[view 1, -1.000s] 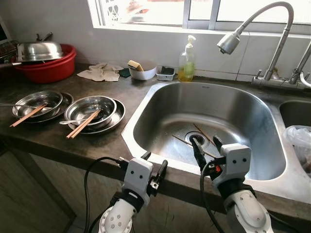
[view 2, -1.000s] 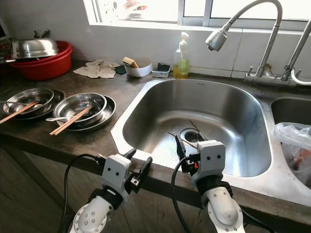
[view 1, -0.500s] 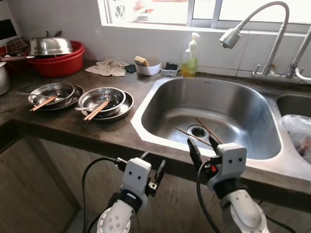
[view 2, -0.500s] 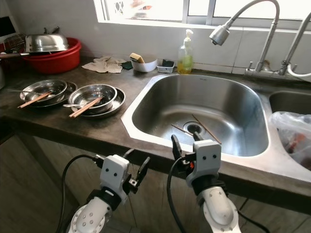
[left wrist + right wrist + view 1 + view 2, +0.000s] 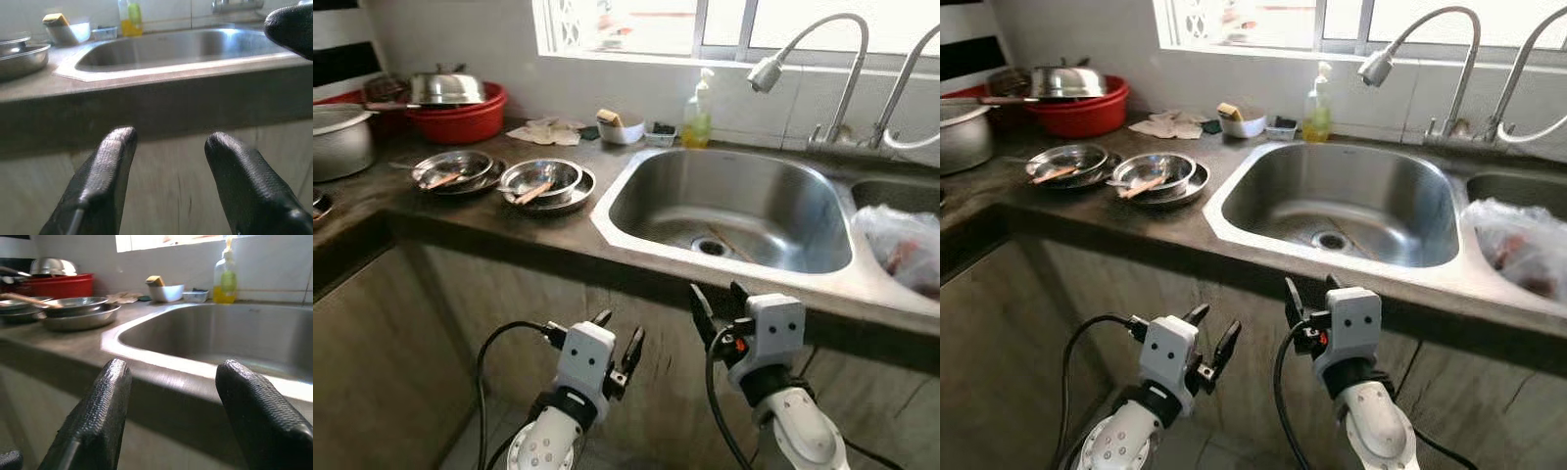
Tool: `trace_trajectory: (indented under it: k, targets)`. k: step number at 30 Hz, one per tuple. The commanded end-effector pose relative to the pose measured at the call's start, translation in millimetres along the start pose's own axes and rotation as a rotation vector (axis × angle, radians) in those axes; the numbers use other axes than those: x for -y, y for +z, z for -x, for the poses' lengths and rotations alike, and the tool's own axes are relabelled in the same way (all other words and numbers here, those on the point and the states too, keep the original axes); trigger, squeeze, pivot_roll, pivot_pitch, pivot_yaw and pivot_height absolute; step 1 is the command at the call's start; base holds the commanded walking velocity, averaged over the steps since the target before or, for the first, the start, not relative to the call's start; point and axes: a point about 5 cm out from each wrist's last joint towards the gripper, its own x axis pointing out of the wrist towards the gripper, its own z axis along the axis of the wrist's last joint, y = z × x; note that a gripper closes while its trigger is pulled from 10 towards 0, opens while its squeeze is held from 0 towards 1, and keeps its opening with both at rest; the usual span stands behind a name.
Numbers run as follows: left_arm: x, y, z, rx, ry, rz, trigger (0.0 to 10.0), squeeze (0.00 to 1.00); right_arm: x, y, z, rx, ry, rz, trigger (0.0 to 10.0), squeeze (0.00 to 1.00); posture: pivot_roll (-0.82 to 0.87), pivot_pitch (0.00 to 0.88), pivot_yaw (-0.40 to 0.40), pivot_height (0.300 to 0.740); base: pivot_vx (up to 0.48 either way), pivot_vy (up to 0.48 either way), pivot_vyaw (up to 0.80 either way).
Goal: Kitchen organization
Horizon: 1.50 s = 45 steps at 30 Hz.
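Observation:
A steel sink is set in the dark counter, with chopsticks lying near its drain. Left of it stand two stacks of steel bowls, each with chopsticks across it. My left gripper is open and empty, low in front of the cabinet and below the counter edge. My right gripper is also open and empty, just under the sink's front rim. The left wrist view looks between open fingers at the counter edge. The right wrist view shows open fingers facing the sink rim.
A red basin with a steel lid and a grey pot stand at the back left. A white bowl with a sponge, a soap bottle and a rag line the wall. A plastic bag sits at the right, under the faucets.
The whole view has pulled back from the counter and sunk lower, so the camera moved. Both grippers now hang below the counter edge and stay open; the dishes have not moved.

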Motion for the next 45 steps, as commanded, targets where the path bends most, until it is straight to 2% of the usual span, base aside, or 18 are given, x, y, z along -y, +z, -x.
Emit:
trace_trajectory:
  k: [1, 27, 45]
  targets:
    - [1.0, 2.1, 0.5, 0.002, -0.003, -0.006, 10.0, 0.0, 1.1, -4.5, 2.4, -0.022, -0.008, 0.009, 10.0, 0.0, 0.0, 0.0, 0.007, 0.74, -0.341, 0.0, 0.0]
    - [-0.6, 1.3, 2.3, -0.005, 0.02, -0.014, 10.0, 0.0, -2.0, -13.6, 5.5, -0.058, 0.003, 0.008, 10.0, 0.0, 0.01, 0.0, 0.003, 0.74, -0.346, 0.0, 0.0]
    - [-2.2, -0.1, 0.9, -0.023, 0.038, 0.002, 10.0, 0.0, -1.1, -17.2, 6.3, -0.075, 0.013, 0.03, 10.0, 0.0, 0.01, 0.0, 0.003, 0.74, 0.0, 0.0, 0.0]
